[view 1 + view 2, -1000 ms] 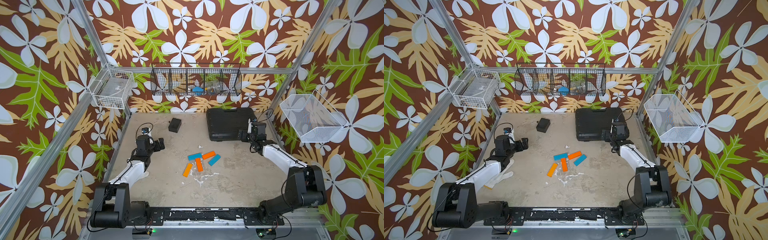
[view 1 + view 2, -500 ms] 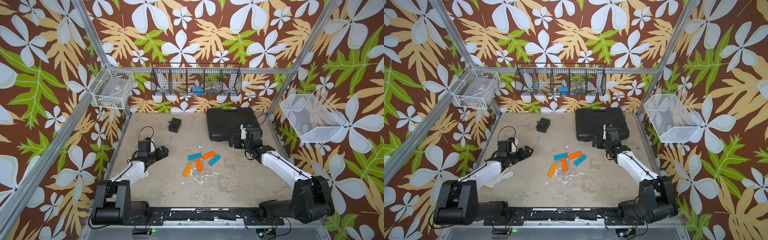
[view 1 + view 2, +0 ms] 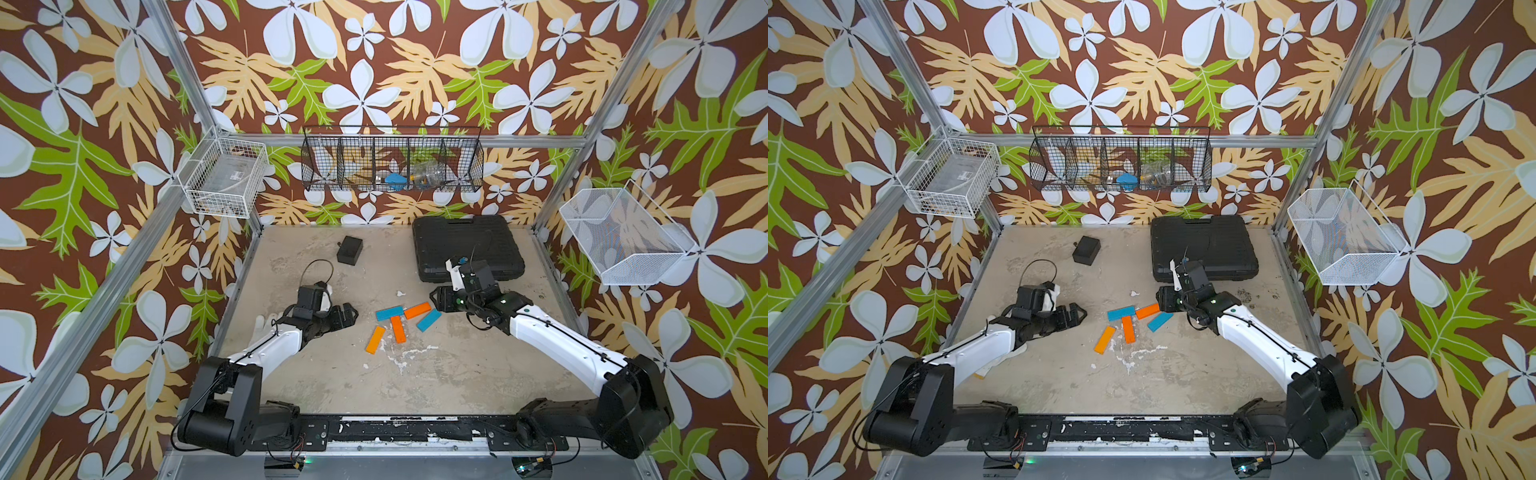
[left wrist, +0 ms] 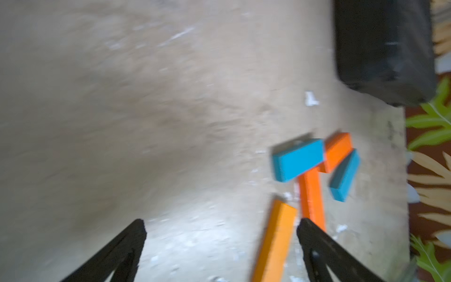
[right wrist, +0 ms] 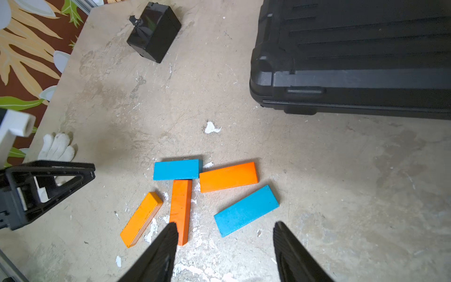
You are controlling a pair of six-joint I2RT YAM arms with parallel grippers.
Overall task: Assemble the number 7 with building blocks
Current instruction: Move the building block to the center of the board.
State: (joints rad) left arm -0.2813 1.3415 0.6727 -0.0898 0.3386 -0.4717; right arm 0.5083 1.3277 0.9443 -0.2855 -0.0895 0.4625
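The left gripper (image 3: 348,314): jaws wide apart, empty, low over the table (image 3: 457,374), left of the cluster. The building blocks (image 3: 398,329): all five lie flat mid-table, three orange, two blue, loosely grouped, some touching. The right gripper (image 3: 435,302): jaws parted, empty, well above the table, at the right of the cluster.

five building blocks (image 3: 1128,329) lie flat, loosely clustered — left gripper (image 3: 1077,313) and right gripper (image 3: 1159,300) either side
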